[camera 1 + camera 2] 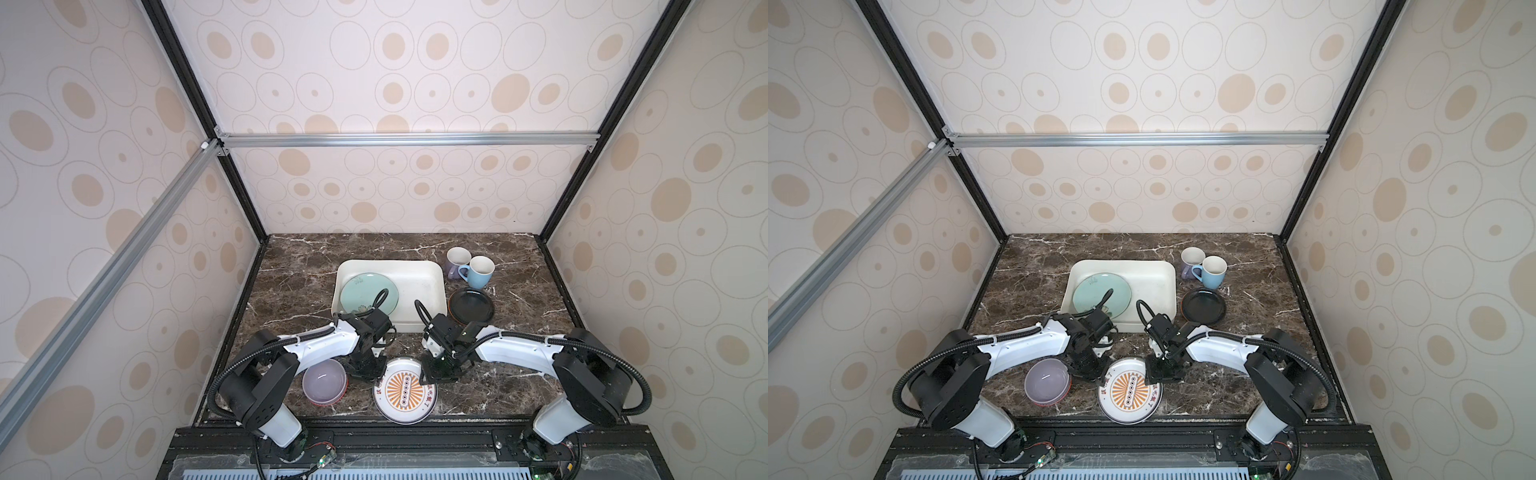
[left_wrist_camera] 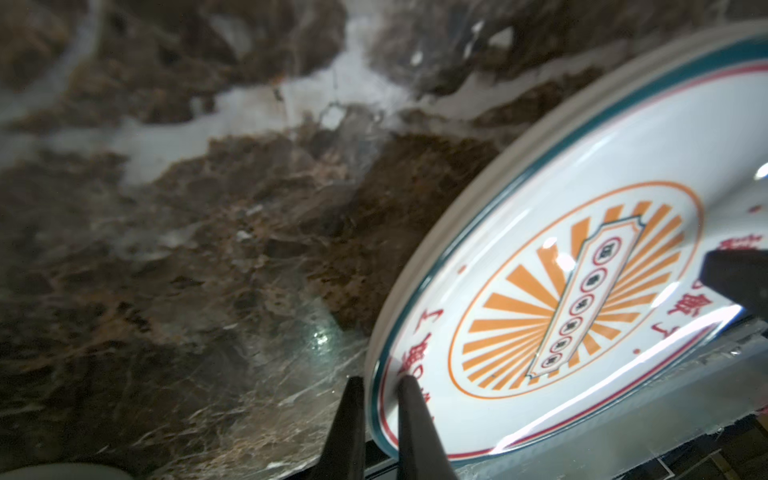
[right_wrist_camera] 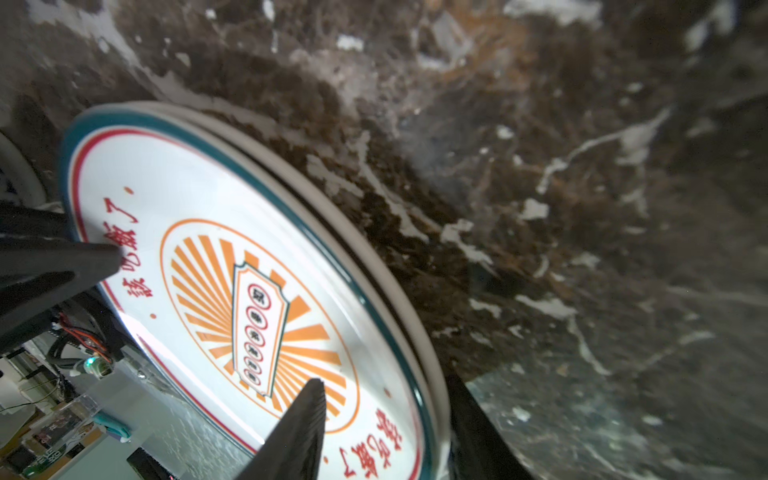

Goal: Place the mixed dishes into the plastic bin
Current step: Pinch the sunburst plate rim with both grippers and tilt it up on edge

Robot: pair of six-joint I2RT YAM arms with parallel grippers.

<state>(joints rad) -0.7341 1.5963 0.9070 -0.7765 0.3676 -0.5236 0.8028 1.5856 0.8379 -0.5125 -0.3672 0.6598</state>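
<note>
- The step in hand is a two-handed pickup of the white plate with orange sunburst [image 1: 405, 392]. It lies at the near edge of the marble table [image 1: 299, 270], well apart from the plastic bin [image 1: 390, 262].
- My left gripper [image 2: 380, 386] is pinched narrow on that plate's rim, with one finger on the painted face and one outside the edge.
- My right gripper [image 3: 386, 380] straddles the opposite rim, one finger over the face and the other under the edge. Its jaws stand about half wide, and I cannot tell whether they bite yet.
- The bin sits further back and holds the mint-green flowered plate [image 1: 365, 291] in its left part. Its right part is bare.
- Other dishes are not yet in the bin:
  - The lavender bowl [image 1: 324, 381] is just beside the sunburst plate, on my left.
  - The black plate [image 1: 471, 306] is just beside the bin's right wall.
  - The blue mug [image 1: 478, 272] and lavender mug [image 1: 456, 259] stand together behind the black plate.
- As I judge it, the next move needs a firm right-hand grip first. Then both arms rise together to keep the plate level, clear the bin's near rim, and lower onto the bare part, away from the green plate.
- An uneven lift could twist the plate out of such a thin pinch on the rim.
</note>
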